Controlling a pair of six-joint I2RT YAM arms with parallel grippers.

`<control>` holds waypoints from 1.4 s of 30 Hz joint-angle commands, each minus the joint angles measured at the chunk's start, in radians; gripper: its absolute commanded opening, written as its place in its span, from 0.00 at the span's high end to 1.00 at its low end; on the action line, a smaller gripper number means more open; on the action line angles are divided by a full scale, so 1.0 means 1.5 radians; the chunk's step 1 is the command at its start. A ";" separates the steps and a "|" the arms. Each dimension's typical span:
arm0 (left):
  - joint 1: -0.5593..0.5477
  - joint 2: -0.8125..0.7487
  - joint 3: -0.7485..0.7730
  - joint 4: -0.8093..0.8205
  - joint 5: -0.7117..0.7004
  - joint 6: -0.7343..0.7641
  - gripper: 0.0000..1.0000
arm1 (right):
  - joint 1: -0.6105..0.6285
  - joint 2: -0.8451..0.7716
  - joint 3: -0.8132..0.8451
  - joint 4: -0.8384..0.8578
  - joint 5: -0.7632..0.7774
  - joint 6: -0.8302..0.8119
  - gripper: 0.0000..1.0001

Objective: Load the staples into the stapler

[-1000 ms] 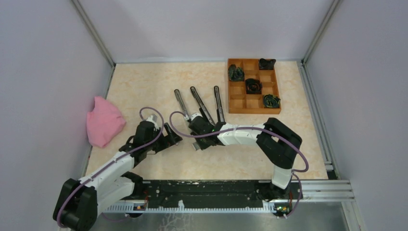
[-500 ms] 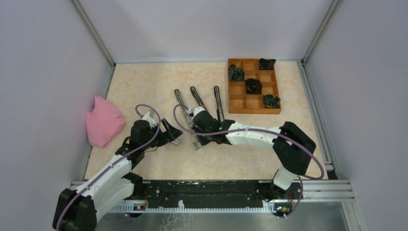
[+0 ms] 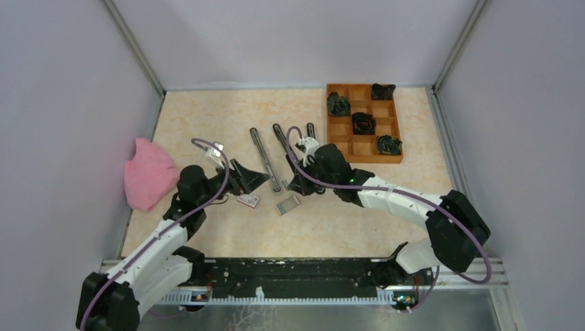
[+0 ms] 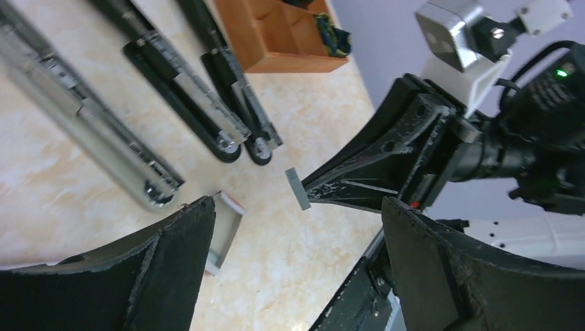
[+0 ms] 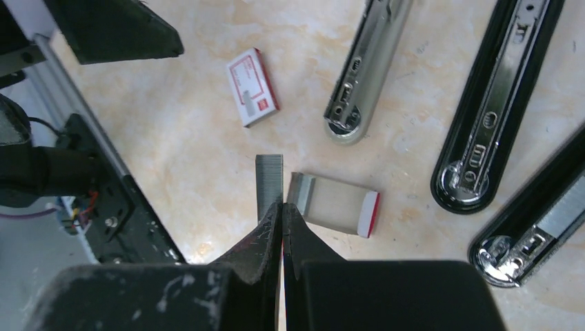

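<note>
Staples (image 5: 269,181), a ridged grey strip, sit pinched in right hand (image 5: 281,208) (left hand (image 3: 248,181) spread).

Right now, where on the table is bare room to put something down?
Bare: the back-left corner, between the pink cloth and the staplers; also the near strip between the staple box and the front rail. Crowded: the middle, around staplers and box.

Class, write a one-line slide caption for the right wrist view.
Right end effector shut on a staple strip, with the red-and-white staple box and an opened silver stapler lying nearby.
</note>
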 commanded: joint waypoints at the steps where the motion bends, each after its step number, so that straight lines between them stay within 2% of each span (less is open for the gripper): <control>1: 0.005 0.027 0.030 0.136 0.106 -0.017 0.06 | -0.035 -0.054 -0.019 0.139 -0.139 0.024 1.00; 11: 0.005 0.081 0.052 0.283 0.220 -0.081 0.18 | -0.079 -0.077 -0.054 0.308 -0.304 0.090 1.00; 16: 0.005 0.104 0.050 0.380 0.270 -0.125 0.25 | -0.079 -0.065 -0.042 0.360 -0.343 0.109 1.00; 23: 0.005 0.127 0.041 0.454 0.286 -0.179 0.35 | -0.079 -0.046 -0.029 0.410 -0.379 0.136 1.00; 30: 0.005 0.134 0.038 0.482 0.297 -0.201 0.46 | -0.079 -0.036 -0.030 0.439 -0.390 0.153 1.00; 42: 0.005 0.123 0.035 0.454 0.295 -0.189 0.54 | -0.079 -0.024 -0.026 0.473 -0.398 0.174 1.00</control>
